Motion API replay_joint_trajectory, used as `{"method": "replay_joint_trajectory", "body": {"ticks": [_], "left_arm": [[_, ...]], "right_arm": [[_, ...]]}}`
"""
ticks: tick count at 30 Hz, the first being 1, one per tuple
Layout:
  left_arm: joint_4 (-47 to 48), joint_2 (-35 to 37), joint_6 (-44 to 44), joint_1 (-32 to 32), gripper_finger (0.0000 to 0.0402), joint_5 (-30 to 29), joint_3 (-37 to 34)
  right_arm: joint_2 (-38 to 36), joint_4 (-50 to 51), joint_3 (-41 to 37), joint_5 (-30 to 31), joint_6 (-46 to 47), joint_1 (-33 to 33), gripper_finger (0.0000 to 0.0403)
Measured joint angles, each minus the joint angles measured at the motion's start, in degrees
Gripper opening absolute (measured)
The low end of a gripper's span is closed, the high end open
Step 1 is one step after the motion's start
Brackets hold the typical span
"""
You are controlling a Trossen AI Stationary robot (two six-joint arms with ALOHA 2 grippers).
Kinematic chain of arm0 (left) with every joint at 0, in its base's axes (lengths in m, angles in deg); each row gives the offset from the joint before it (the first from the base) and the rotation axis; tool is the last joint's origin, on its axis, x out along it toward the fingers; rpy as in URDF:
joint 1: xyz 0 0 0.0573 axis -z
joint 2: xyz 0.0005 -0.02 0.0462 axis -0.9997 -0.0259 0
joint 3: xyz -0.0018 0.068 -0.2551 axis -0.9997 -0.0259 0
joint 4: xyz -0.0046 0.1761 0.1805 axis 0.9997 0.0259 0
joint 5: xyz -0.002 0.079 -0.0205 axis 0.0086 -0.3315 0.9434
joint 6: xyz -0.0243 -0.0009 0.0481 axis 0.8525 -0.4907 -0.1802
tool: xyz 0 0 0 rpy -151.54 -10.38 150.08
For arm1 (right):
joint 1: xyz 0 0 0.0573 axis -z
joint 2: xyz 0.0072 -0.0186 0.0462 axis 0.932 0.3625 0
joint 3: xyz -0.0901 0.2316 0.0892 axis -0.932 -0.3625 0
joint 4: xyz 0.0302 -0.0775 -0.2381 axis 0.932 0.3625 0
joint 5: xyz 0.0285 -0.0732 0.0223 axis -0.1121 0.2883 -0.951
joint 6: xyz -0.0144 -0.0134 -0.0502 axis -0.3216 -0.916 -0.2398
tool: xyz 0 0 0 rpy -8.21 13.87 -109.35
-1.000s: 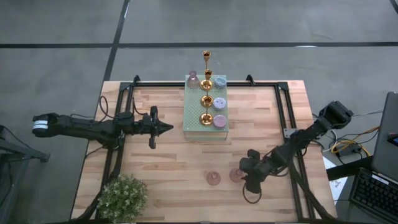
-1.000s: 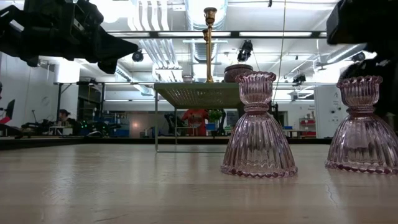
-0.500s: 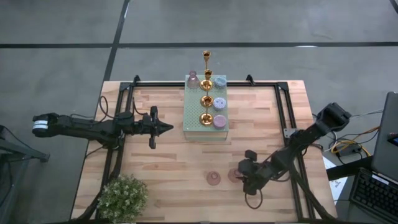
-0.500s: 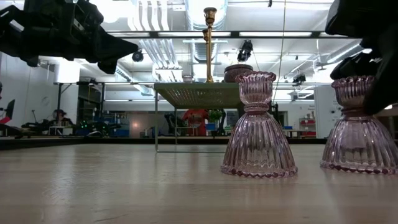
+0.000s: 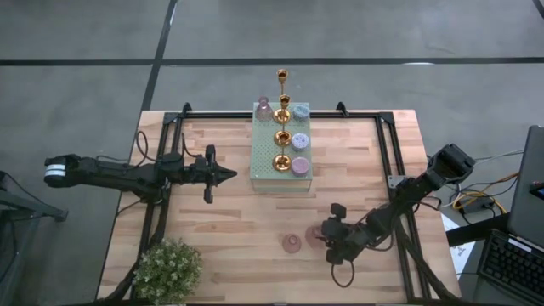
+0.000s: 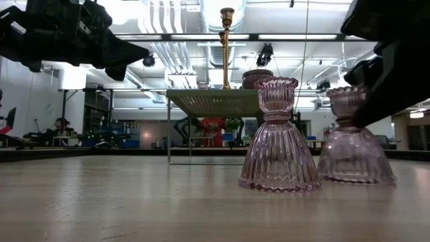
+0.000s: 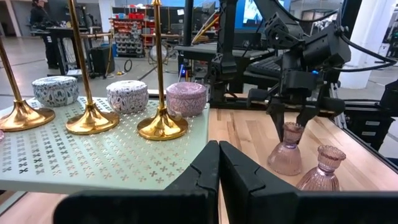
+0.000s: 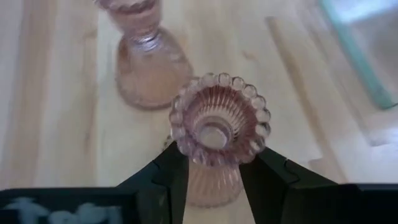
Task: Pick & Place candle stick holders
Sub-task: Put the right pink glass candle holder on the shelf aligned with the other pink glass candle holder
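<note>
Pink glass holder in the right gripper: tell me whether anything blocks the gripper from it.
Nothing does. The right gripper already has its fingers on both sides of the pink glass holder; the other pink glass holder stands apart, beyond it.

Left end effector closed, right end effector closing, low

Worktop: pale wooden planks, black rails along its edges.
Perforated block: pale green, rectangular, at the far centre of the worktop.
Potted plant: bushy green, near-left corner.
Laptop: beside the worktop's right edge.
</note>
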Motion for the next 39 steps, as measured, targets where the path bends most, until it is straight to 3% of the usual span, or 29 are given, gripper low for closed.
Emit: {"method": "replay_joint_trajectory", "body": {"ticks": [10,22,30,39], "left_arm": [[0.3,0.0,0.0,0.0,0.0012,0.0,0.0],[0.7,0.0,0.5,0.0,0.0012,0.0,0.0],[0.7,0.0,0.5,0.0,0.0012,0.0,0.0],[0.7,0.0,0.5,0.0,0.0012,0.0,0.0]], "right_arm": [[0.5,-0.5,-0.1,4.0,-1.5,1.9,0.0094],[0.5,-12.1,-1.4,4.0,-7.3,4.5,0.0068],[0.9,-12.6,-1.6,3.6,-5.3,5.0,0.0091],[8.6,-21.9,-1.6,1.3,-6.9,7.7,0.0155]]}}
